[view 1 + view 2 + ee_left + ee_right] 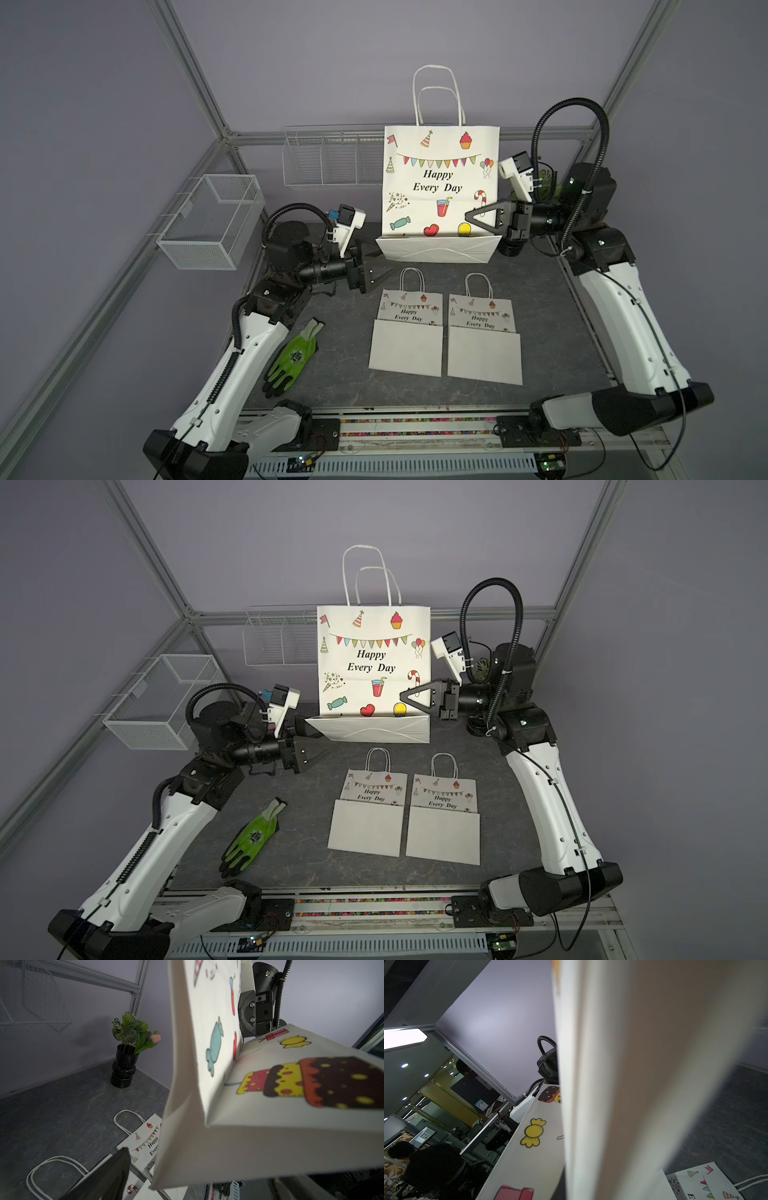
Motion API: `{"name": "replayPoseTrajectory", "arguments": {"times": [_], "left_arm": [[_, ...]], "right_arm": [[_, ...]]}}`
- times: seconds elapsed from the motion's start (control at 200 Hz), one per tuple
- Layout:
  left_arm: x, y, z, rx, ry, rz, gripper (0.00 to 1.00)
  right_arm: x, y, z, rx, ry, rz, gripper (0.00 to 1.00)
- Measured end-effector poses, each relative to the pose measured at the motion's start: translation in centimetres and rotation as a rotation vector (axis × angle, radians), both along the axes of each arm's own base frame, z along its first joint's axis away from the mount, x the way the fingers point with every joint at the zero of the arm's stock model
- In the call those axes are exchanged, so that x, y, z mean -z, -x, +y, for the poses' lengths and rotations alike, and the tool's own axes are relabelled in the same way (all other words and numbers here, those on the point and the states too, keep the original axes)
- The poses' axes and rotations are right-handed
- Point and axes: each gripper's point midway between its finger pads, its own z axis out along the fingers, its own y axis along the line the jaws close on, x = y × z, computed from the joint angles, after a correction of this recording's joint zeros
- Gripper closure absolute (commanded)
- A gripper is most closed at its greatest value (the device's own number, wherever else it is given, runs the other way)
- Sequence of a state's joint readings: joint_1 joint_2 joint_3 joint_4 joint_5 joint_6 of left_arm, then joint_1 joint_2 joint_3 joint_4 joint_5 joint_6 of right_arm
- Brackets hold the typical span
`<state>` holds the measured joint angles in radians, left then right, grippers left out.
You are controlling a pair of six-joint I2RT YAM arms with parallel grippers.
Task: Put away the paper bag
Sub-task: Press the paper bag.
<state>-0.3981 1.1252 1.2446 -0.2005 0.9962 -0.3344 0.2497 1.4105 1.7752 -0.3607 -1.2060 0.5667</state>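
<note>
Top views both show the large white paper bag with party prints (440, 183) held upright in the air, well above the dark grey tabletop (340, 386), its base flap folded forward. The right gripper (478, 217) is clamped on the bag's right edge. The left gripper (376, 266) hovers with jaws apart just beside the lower left corner, holding nothing. The flattening looks unfinished. Best to hold the right pinch steady, take the left edge low, then lay the panel down evenly, clear of the two smaller flattened bags (406, 349) near the front edge.
</note>
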Motion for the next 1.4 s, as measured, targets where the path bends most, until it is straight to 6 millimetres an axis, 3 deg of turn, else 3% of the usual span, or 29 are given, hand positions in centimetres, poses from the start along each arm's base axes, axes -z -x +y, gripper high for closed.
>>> {"name": "replayPoseTrajectory", "arguments": {"times": [0.195,0.25,0.295,0.38,0.45,0.555,0.715,0.83,0.895,1.009,1.094,1.174,1.399], "left_arm": [[-1.9,0.1,-0.1,0.008,0.058,-0.037,0.00],[-2.6,0.2,-0.1,0.017,0.077,-0.050,0.04],[-3.1,0.5,-0.1,0.028,0.093,-0.054,0.12],[-3.9,0.9,-0.2,0.049,0.113,-0.070,0.39],[-4.3,1.3,-0.3,0.063,0.124,-0.079,0.54],[-4.7,1.6,-0.3,0.071,0.135,-0.077,0.65],[-4.9,1.6,-0.3,0.072,0.141,-0.076,0.91],[-4.9,1.6,-0.3,0.070,0.142,-0.068,1.00],[-4.9,1.6,-0.3,0.069,0.142,-0.069,1.00],[-4.7,1.4,-0.3,0.061,0.136,-0.063,1.00],[-4.5,1.2,-0.2,0.047,0.122,-0.058,1.00],[-4.5,1.2,-0.2,0.038,0.107,-0.051,1.00],[-4.2,0.4,0.6,0.001,0.082,-0.025,1.00]], "right_arm": [[-0.2,1.3,1.0,-0.065,-0.007,-0.008,0.93],[0.1,1.4,1.2,-0.072,-0.006,-0.005,0.93],[0.4,1.4,1.3,-0.078,-0.004,0.004,0.93],[1.1,1.2,1.5,-0.081,0.002,0.025,0.93],[1.4,1.1,1.5,-0.082,0.004,0.031,0.93],[1.3,1.2,1.5,-0.086,0.003,0.027,0.93],[1.2,1.6,1.5,-0.095,0.001,0.022,0.93],[1.0,1.9,1.4,-0.099,0.000,0.014,0.92],[0.9,2.1,1.4,-0.100,-0.002,0.010,0.80],[0.7,2.4,1.4,-0.102,-0.003,-0.020,0.25],[0.6,2.6,1.0,-0.089,-0.003,-0.045,0.00],[0.6,2.9,0.3,-0.068,-0.008,-0.069,0.11],[-0.2,5.3,-0.6,-0.094,-0.045,-0.164,0.11]]}}
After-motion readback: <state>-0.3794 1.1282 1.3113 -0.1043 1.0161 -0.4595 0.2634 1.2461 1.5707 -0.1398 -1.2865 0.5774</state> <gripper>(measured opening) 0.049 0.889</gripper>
